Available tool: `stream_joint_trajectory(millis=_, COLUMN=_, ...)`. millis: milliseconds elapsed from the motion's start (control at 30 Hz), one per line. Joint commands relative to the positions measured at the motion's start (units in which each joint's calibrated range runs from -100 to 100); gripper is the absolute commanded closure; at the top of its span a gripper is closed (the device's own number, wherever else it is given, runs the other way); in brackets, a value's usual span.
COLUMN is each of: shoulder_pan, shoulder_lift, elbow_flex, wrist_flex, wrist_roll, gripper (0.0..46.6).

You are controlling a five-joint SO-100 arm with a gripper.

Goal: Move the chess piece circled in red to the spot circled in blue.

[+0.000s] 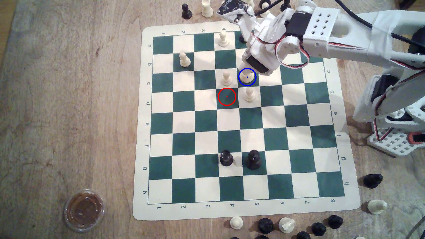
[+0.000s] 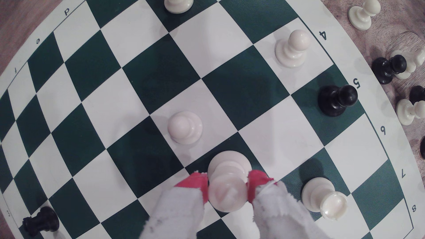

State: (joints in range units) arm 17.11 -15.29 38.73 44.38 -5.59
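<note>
- On the wooden table, a roll-up chessboard of green and cream squares is lying flat, with spare dark and cream pieces scattered off its edges and a small lidded cup sitting well apart near the exterior view's lower left.
- The white arm is reaching in from the exterior view's right, bending down over the board's upper middle.
- The end effector is sitting around the chess piece circled in red; its red-padded fingers are standing at either side of the piece's upper body, touching or very nearly so. It is reading as closed on the piece, though how firm the pinch is cannot be told.
- The tall cream piece is standing upright with its wide base on a dark green square, inside the spot circled in blue, its cream body showing through the ring in the exterior view. The red ring is marking a now bare green square diagonally adjacent.
- Neighbours are crowding it: a cream pawn just beside on one side, another cream pawn on the next square, and a cream rook near in the wrist view.
- Handling, by judgement: light, rigid, smooth plastic, likely slippery and top-heavy above a broad base; the slim body below the crown is looking like the best hold, the padded fingers lending friction.
- The placing is appearing nearly done; a straight, gentle release would be avoiding a tip.
</note>
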Motion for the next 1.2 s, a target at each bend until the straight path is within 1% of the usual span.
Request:
stream_joint_trajectory(millis=0, shoulder_pan=0.6, shoulder_lift=-1.0, elbow_flex=-0.6, wrist_flex=-0.8, wrist_roll=0.4, gripper=42.6)
stream_joint_trajectory(millis=133, shoulder_pan=0.6, shoulder_lift=-1.0, elbow_flex=-0.6, wrist_flex=-0.8, wrist_roll=0.5, gripper=42.1)
stream_joint_trajectory(millis=167, shoulder_pan=0.7, shoulder_lift=-1.0, elbow_flex=-0.5, wrist_flex=-0.8, wrist_roll=0.5, gripper=40.3)
stream_joint_trajectory(millis=200, shoulder_pan=0.7, shoulder_lift=-1.0, elbow_flex=-0.5, wrist_flex=-0.8, wrist_roll=0.3, gripper=35.1)
stream_joint_trajectory(millis=300, shoulder_pan=0.8, shoulder_lift=-1.2, elbow_flex=-0.5, wrist_flex=-1.1, wrist_roll=0.3, gripper=26.2)
stream_joint_trajectory(millis=333, shoulder_pan=0.8, shoulder_lift=-1.4, elbow_flex=-0.6, wrist_flex=-1.4, wrist_roll=0.3, gripper=25.9)
stream_joint_trajectory(millis=433, shoulder_pan=1.0, shoulder_lift=-1.9, elbow_flex=-1.3, wrist_flex=-1.4, wrist_roll=0.2, gripper=27.4)
stream_joint_trajectory(millis=500, shoulder_pan=1.0, shoulder_lift=-2.7, elbow_flex=-1.3, wrist_flex=-1.4, wrist_roll=0.1, gripper=26.1)
stream_joint_trajectory(millis=600, shoulder_pan=0.8, shoulder_lift=-3.6, elbow_flex=-1.4, wrist_flex=-0.6, wrist_roll=0.0, gripper=25.4)
stream_joint_trajectory(millis=767, shoulder_pan=0.5, shoulder_lift=-8.4, elbow_flex=-1.4, wrist_flex=4.3, wrist_roll=0.0, gripper=24.0)
stream_joint_trajectory(millis=900, shoulder_pan=-0.9, shoulder_lift=-13.5, elbow_flex=-0.2, wrist_flex=9.4, wrist_roll=0.0, gripper=23.3)
stream_joint_trajectory(millis=1033, shoulder_pan=-4.8, shoulder_lift=-27.7, elbow_flex=11.0, wrist_flex=11.6, wrist_roll=0.1, gripper=21.5)
stream_joint_trajectory(millis=1067, shoulder_pan=-6.4, shoulder_lift=-33.1, elbow_flex=13.9, wrist_flex=14.6, wrist_roll=0.0, gripper=21.4)
stream_joint_trajectory(millis=1167, shoulder_pan=-7.8, shoulder_lift=-41.7, elbow_flex=17.1, wrist_flex=19.7, wrist_roll=0.1, gripper=21.8)
